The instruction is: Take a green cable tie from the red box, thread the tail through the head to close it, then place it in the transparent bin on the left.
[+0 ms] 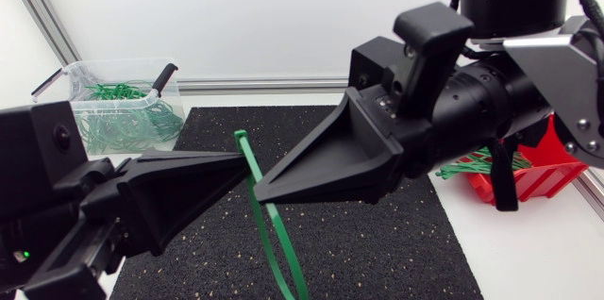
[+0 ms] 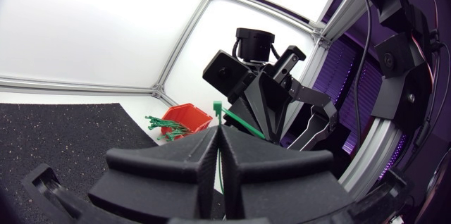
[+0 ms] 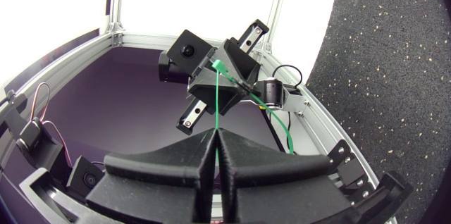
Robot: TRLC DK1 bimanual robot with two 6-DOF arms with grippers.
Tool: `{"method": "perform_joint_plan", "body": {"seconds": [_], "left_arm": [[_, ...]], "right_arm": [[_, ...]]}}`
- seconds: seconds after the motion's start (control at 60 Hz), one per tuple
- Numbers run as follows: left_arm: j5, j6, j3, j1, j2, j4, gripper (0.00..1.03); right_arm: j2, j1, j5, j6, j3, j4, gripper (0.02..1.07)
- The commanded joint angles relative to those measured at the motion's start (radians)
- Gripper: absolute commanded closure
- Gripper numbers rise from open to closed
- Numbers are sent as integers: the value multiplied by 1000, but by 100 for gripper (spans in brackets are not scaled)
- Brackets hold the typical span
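Observation:
A green cable tie [image 1: 269, 215] hangs above the black mat, its head end [image 1: 240, 135] pointing up and two strands trailing down toward the front. My left gripper [image 1: 243, 160] comes in from the left and is shut on the tie. My right gripper [image 1: 260, 190] comes in from the right, its tip a little in front of and apart from the left one's, also shut on the tie. In the left wrist view the tie [image 2: 218, 108] rises from my shut left gripper [image 2: 220, 131]. In the right wrist view the strand [image 3: 215, 101] runs into my shut right gripper [image 3: 215, 134]. The red box [image 1: 528, 175] holds green ties at the right. The transparent bin [image 1: 71, 78] stands at the back left.
The black mat [image 1: 377, 243] covers the middle of the white table. The bin holds several closed green ties [image 1: 118, 116]. My right arm's bulky links hang over the red box.

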Motion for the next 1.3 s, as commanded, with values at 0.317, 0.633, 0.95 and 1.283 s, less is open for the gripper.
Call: {"method": "perform_joint_plan", "body": {"seconds": [0.317, 0.633, 0.95, 1.283], "left_arm": [[-82, 70, 12, -93, 0, 1, 99], [-240, 201, -20, -198, 2, 45, 99], [-326, 280, -51, -256, 15, 87, 99], [-388, 340, -62, -319, 35, 113, 99]], "right_arm": [[30, -10, -5, 26, -17, 20, 101], [38, -19, -15, 27, 15, -16, 101], [-5, -30, -22, 27, 24, -35, 101], [-4, -45, -22, 27, 38, -56, 101]]}}
